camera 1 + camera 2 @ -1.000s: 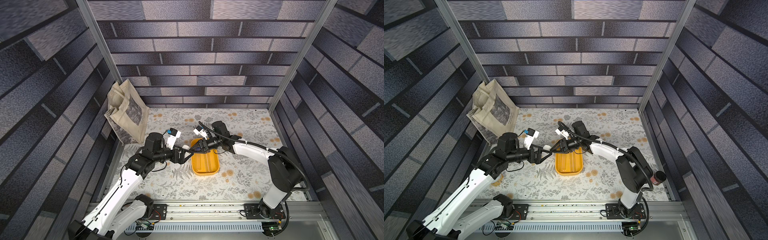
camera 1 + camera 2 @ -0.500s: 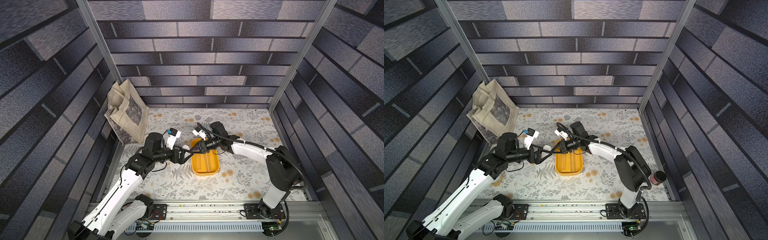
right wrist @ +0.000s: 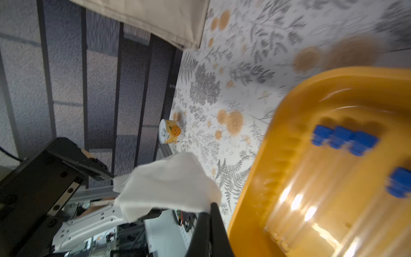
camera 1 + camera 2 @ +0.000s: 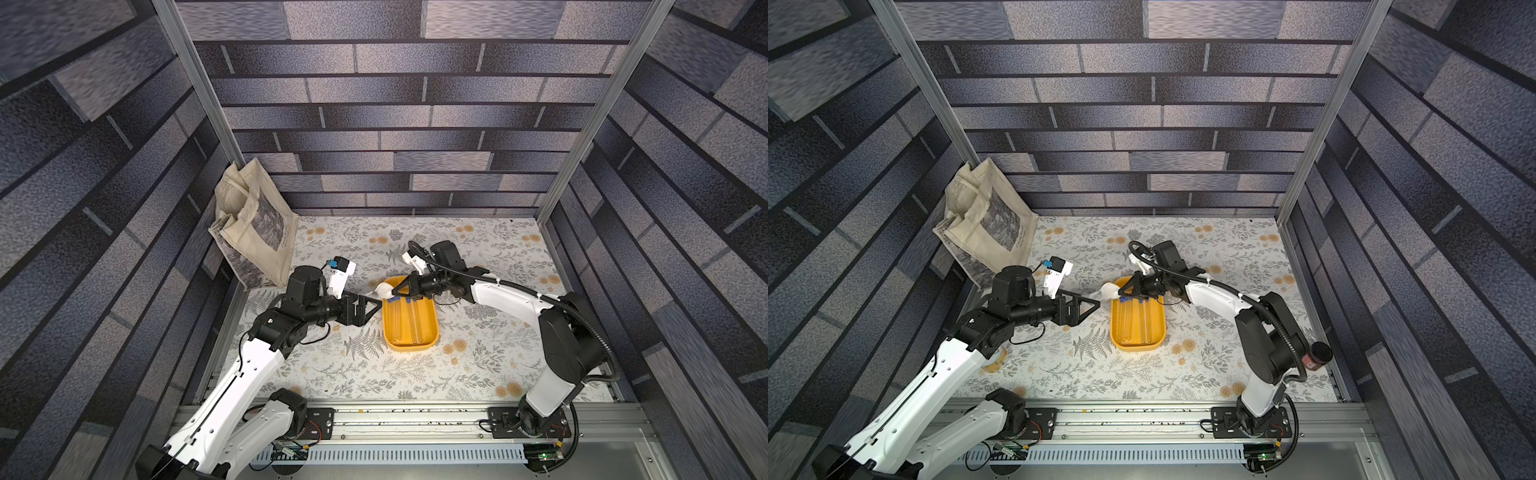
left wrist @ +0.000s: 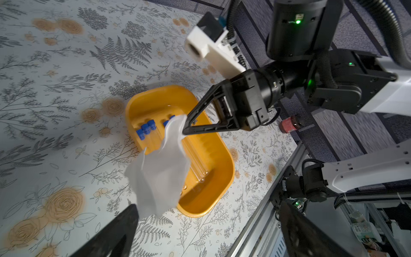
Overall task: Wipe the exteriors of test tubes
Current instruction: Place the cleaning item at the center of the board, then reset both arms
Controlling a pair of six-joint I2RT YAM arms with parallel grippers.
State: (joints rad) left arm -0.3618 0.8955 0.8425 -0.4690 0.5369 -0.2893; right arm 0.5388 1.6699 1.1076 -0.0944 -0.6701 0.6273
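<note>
The right claw [image 5: 184, 131] has just been closed on a corner of the white cloth [image 5: 160, 175], which is now held hanging over the capped end of the yellow tray [image 5: 230, 171]. The left claw [image 4: 376, 306] is kept fully open just beside the cloth; contact with it cannot be confirmed. The test tubes [image 5: 148, 131] are lying side by side in the tray on the tabletop [image 4: 478, 357], none yet lifted. The wiping material is judged secured; a tube must next be picked up, presumably by the left claw.

The cloth [image 5: 160, 173] hangs between left claw [image 4: 371, 311] and tray [image 5: 218, 155]
</note>
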